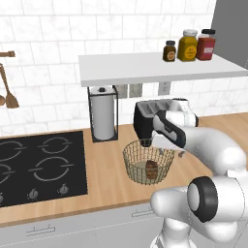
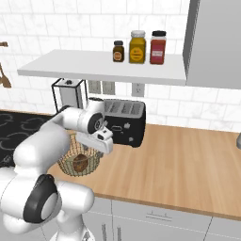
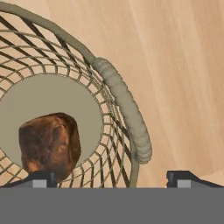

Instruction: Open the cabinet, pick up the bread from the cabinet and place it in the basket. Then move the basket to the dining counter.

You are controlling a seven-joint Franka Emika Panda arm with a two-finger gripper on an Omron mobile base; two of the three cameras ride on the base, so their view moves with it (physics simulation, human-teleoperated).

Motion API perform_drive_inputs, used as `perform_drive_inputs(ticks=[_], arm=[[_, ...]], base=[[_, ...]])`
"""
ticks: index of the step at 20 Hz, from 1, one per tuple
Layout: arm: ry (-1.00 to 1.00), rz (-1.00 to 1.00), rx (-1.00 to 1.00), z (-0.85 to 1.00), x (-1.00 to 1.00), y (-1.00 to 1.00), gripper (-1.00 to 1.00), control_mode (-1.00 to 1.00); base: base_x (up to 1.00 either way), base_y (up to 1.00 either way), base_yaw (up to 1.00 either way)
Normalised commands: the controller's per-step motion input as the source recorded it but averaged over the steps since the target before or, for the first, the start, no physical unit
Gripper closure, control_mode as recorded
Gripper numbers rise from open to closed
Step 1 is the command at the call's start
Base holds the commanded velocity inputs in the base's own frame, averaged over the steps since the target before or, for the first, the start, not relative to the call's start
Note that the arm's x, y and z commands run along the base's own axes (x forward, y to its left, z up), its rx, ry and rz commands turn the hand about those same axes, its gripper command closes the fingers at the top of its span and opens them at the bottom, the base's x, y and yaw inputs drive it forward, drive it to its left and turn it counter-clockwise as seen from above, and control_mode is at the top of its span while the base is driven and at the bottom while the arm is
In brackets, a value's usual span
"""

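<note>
Item: basket (image 1: 147, 162), tan open-weave wire with a pale solid bottom. It stands upright on the desk (image 2: 188, 160), mouth up, near the front edge, just in front of the black toaster (image 2: 123, 121) and right of the hob (image 1: 38, 167). Being round, it has no long axis. A thickened wrapped stretch of the rim (image 3: 124, 107) lies toward my side.

Item: bread (image 3: 50, 144), brown lump with a darker crust, lying on the basket's bottom, off-centre. Too lumpy for a clear long axis.

Item: my jaws (image 3: 111, 178). They stand wide apart and hold nothing. One tip is over the basket's inside and the other outside the wall, so they straddle the rim without touching it.

Risks, as I judge them:
- Closing on thin wire beside the wrapped stretch gives a weak pinch, and the basket could slip.
- A one-sided hold on the rim would tilt the basket when lifted, and the bread could roll out.
- A skewed descent may push the basket toward the toaster.
</note>
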Motion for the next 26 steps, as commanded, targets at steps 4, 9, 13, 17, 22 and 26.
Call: perform_drive_inputs(ticks=[4,9,13,17,22,26], arm=[[0.04,0.0,0.0,-0.31,0.12,0.0,-1.0,-1.0],[0.0,0.0,0.0,-0.29,0.0,0.0,-1.0,-1.0],[0.0,0.03,0.0,-0.19,-0.17,0.0,-1.0,-1.0],[-0.12,0.04,0.0,-0.02,-0.54,0.0,-1.0,-1.0],[-0.21,0.05,0.0,0.0,-0.59,0.0,-1.0,-1.0],[-0.13,0.02,0.0,0.0,-0.2,0.0,-1.0,-1.0]], base=[[0.0,0.0,0.0],[0.0,0.0,0.0],[0.0,0.0,0.0],[0.0,0.0,0.0],[0.0,0.0,0.0],[0.0,0.0,0.0]])
